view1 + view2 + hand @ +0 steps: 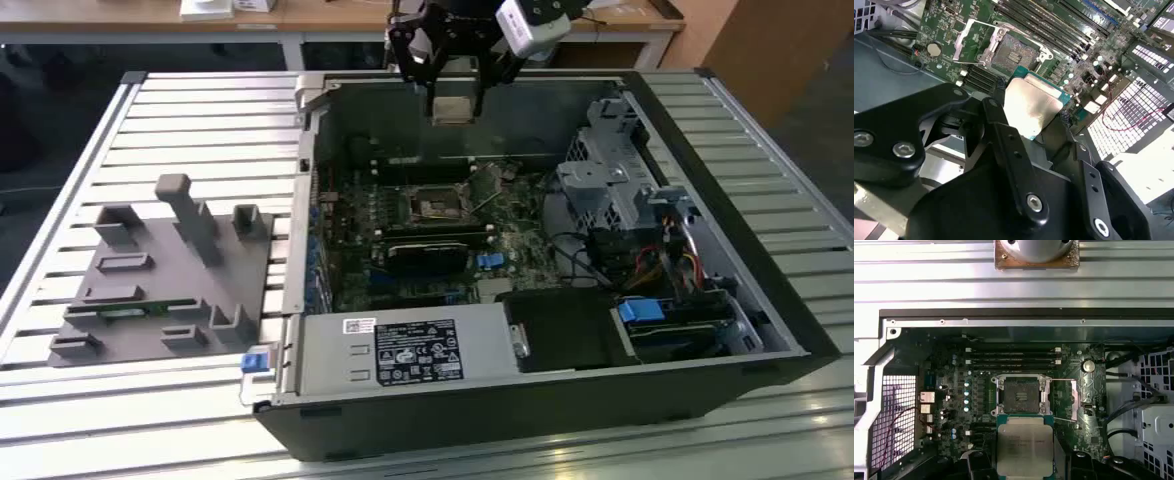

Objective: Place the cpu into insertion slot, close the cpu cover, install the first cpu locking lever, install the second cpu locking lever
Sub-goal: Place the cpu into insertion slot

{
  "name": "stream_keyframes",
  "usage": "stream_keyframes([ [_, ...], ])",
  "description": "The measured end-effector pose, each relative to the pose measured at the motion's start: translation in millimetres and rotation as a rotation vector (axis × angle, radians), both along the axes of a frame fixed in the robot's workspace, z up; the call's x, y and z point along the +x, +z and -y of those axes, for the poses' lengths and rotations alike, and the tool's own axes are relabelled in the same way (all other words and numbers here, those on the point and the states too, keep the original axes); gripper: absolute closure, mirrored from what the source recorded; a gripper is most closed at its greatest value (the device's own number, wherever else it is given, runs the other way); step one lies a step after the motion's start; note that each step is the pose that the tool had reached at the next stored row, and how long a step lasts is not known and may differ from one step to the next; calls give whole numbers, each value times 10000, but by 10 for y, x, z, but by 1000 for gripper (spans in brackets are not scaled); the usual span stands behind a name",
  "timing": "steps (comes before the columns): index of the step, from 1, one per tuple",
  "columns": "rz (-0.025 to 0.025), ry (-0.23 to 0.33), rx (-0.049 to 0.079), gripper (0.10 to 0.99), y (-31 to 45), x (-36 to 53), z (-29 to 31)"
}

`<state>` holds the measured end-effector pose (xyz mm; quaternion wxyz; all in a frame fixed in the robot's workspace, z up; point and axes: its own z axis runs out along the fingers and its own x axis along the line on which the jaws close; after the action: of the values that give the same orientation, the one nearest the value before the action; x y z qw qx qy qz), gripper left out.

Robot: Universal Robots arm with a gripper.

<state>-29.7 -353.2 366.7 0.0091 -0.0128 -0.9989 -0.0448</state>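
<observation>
Chip-holding is the state of the tool [457, 95]: its two black fingers [999, 130] are closed part-way onto opposite edges of the cpu [451, 108], with nothing else in them. In the exterior view the tool hangs over the far wall of the open computer case [534, 420], which lies on its side on the slatted metal tabletop [200, 110], and the cpu sits between the fingertips, above the green circuit board [521, 255] and apart from it.

In both wrist views the cpu [1025, 445] lies flat, its dull silver-beige top turned up towards the cameras. It is close to square, so no long axis stands out; in the first wrist view its edges run parallel with those of the insertion slot [1020, 392]. The slot sits just beyond the cpu's far edge, bare and dark inside its silvery rim.

In the second wrist view the cpu cover [961, 45] stands tilted up off the slot [1014, 50], hinged open at one side. A green border shows along the cpu's [1031, 105] edge nearest the slot.

A grey fixture block [160, 270] rests on the tabletop at the exterior view's left.
</observation>
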Motion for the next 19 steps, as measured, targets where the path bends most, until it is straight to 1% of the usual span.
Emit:
stream_keyframes([
  [6, 0, -32, 0, 545, 0, 0, 0],
  [19, 0, -670, 0, 545, -2, 0, 0],
])
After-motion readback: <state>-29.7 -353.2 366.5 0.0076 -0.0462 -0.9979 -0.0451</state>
